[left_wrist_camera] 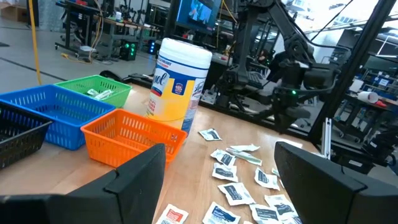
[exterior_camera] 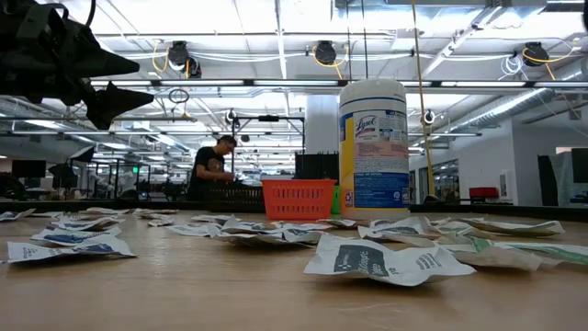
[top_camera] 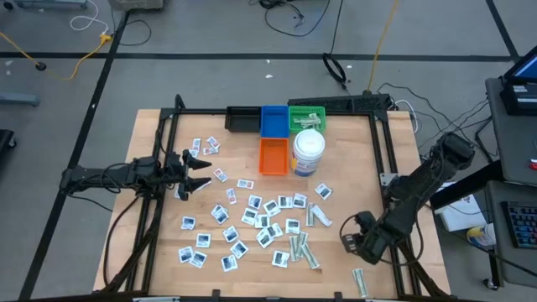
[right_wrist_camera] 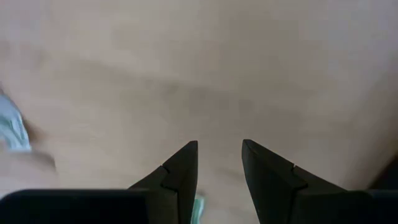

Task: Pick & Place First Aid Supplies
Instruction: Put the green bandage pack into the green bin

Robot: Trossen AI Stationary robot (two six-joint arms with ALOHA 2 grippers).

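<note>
The first aid supplies, small white packets (top_camera: 252, 220) and pale grey-green strips (top_camera: 304, 250), lie scattered flat on the wooden table (top_camera: 155, 134). One more strip (top_camera: 359, 281) lies by the near right corner. My right gripper (top_camera: 352, 243) hangs over the table's near right part, pointing steeply down; in its wrist view the fingers (right_wrist_camera: 219, 149) stand open over bare wood, with a strip (right_wrist_camera: 11, 129) off to one side. My left gripper (top_camera: 200, 172) waits open and level at the table's left, clear of the packets (left_wrist_camera: 235, 191).
At the far middle stand a black basket (top_camera: 242, 120), a blue basket (top_camera: 273, 120) and a green basket (top_camera: 306, 117) holding strips, with an orange basket (top_camera: 273, 156) and a wipes tub (top_camera: 308, 153) in front. A black frame rail (top_camera: 382, 159) runs along the right side.
</note>
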